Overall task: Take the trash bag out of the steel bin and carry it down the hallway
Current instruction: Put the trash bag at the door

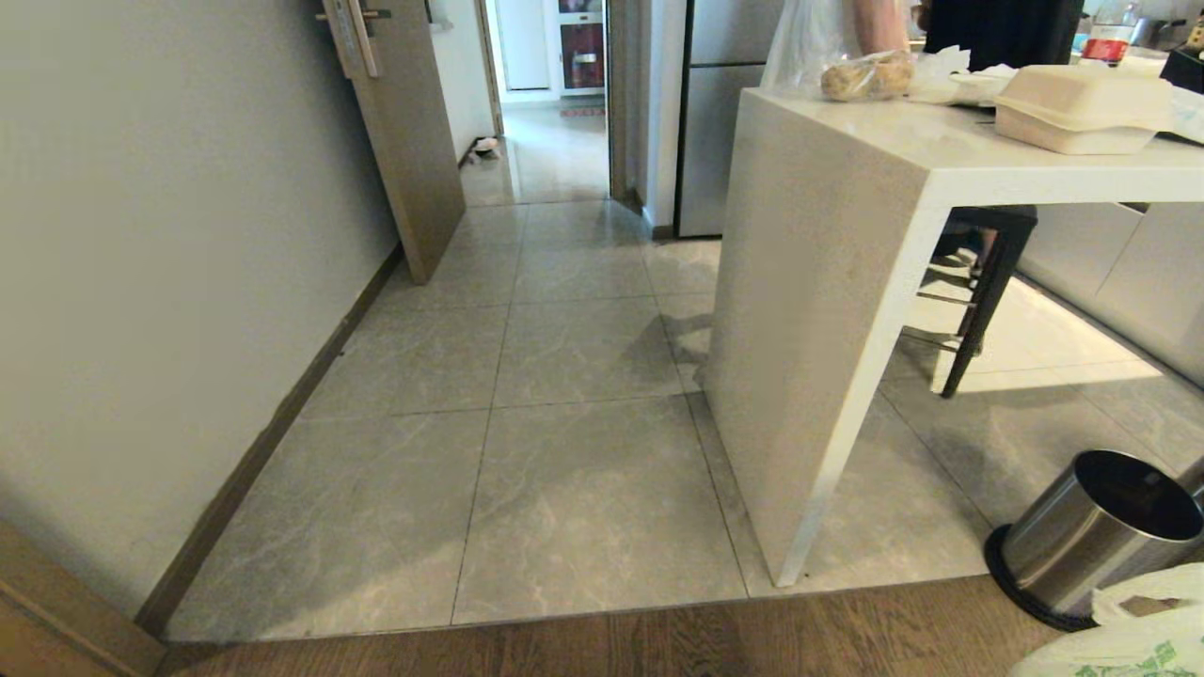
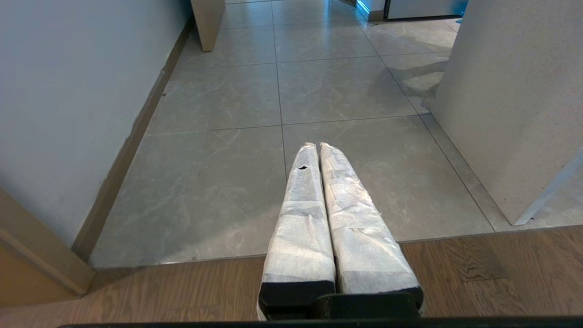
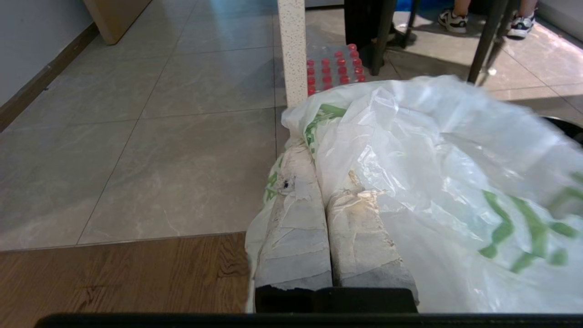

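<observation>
Grey marble-look tiles (image 1: 583, 357) run from a strip of brown wood flooring (image 1: 658, 644) up the hallway (image 1: 546, 179), with a pale wall and dark baseboard on the left and an open wooden door (image 1: 404, 141) leaning into the passage. On the right a white stone bench (image 1: 818, 310) carries a takeaway box (image 1: 1082, 108) and a bagged bun, with a person standing behind it. The steel bin (image 1: 1091, 536) stands on the floor beside the bench's end panel, its mouth open and dark.

The head view catches only a corner of the trash bag (image 1: 1129, 639) at the lower right. The right wrist view shows the rest: the right hand (image 3: 319, 191) is clamped on the crinkly white plastic, which billows over its fingers, and a pack of red-capped bottles (image 3: 334, 68) sits under the bench. The left wrist view shows the left hand (image 2: 317, 146) closed and empty, above the floor's edge.
</observation>
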Robot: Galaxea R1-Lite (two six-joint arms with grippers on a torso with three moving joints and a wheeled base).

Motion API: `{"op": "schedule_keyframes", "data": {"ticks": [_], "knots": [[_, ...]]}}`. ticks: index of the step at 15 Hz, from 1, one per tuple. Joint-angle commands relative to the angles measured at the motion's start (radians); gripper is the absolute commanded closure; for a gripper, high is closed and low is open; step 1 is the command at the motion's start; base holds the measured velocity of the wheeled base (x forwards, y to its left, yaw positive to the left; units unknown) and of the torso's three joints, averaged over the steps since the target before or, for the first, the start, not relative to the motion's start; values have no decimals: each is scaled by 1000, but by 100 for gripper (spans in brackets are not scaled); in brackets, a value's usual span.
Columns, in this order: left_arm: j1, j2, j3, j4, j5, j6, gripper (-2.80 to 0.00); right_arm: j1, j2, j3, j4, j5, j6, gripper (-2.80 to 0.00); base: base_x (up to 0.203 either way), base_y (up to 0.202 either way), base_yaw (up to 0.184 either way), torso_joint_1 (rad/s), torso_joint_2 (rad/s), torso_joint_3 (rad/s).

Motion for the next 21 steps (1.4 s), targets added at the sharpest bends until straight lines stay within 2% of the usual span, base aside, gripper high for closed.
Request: {"op": "schedule_keyframes", "data": {"ticks": [1,8,16,21], "knots": [[0,0,0,0,0,-2,0,0,1,9,-2,0,0,0,0,0,0,0,0,0],[0,0,0,0,0,0,0,0,0,9,-3,0,0,0,1,-5,90,2,2,3],[0,0,0,0,0,-2,0,0,1,9,-3,0,0,0,0,0,0,0,0,0],[0,0,0,0,0,-3,0,0,0,9,-3,0,0,0,157,0,-1,1,1,4]]}}
